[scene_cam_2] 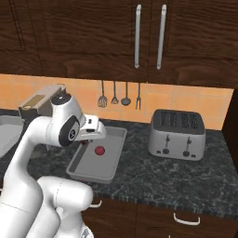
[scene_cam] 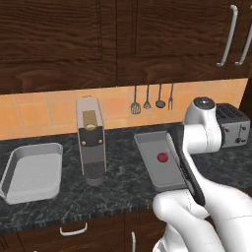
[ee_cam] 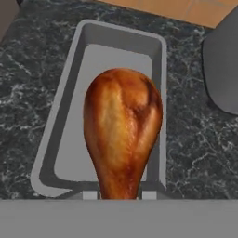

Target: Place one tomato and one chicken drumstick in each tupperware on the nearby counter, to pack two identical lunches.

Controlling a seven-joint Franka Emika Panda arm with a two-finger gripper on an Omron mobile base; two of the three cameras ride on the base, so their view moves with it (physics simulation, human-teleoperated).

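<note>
The claw [ee_cam: 120, 195] is clamped shut on the narrow bone end of a browned chicken drumstick [ee_cam: 122, 125], which hangs above a grey tupperware [ee_cam: 65, 116] on the black counter [ee_cam: 28, 83]. A tomato [scene_cam: 162, 157] already lies in that tray. The drumstick looks stiff but glossy and top-heavy, so it may swing or slip; a grip nearer its thick middle would probably be steadier.
</note>
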